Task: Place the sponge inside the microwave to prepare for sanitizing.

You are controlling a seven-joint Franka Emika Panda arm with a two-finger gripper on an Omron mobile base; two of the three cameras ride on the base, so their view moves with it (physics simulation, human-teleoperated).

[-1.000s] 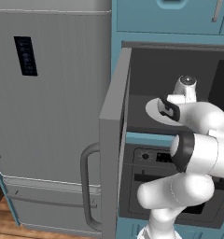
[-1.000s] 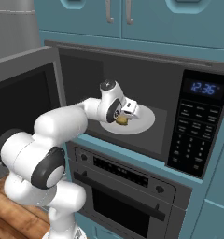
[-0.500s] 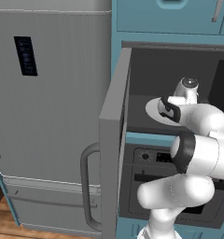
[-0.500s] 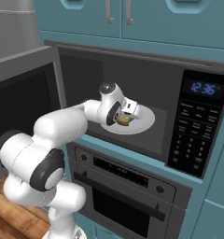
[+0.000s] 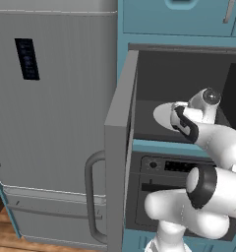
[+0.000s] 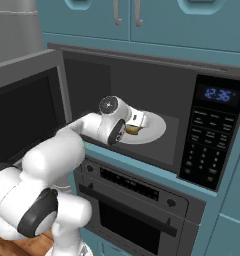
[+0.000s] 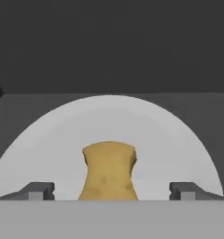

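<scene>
The microwave [image 6: 211, 131] stands with its door [image 6: 27, 111] swung wide to the left. My arm reaches into the cavity. The tan sponge [image 7: 109, 170] lies on the pale round turntable [image 7: 170, 140], just ahead of my hand. My gripper [image 7: 112, 190] is open, one fingertip on each side of the sponge's near end with wide gaps, not touching it. From the right base view the sponge [image 6: 132, 130] peeks out beside the gripper [image 6: 136, 124] on the turntable [image 6: 153, 131]. In the left base view my hand [image 5: 185, 124] hides the sponge above the turntable [image 5: 162, 114].
The open door's edge and bar handle [image 5: 93, 197] stand left of my arm. Left of it is the tall grey fridge [image 5: 51, 123]. A grey oven [image 6: 137, 202] sits below the microwave. Teal cabinets [image 6: 142, 20] hang above. The keypad [image 6: 208, 137] is on the right.
My gripper's jaws are open by the sponge, which still rests on the turntable. The arm has clearly moved.
</scene>
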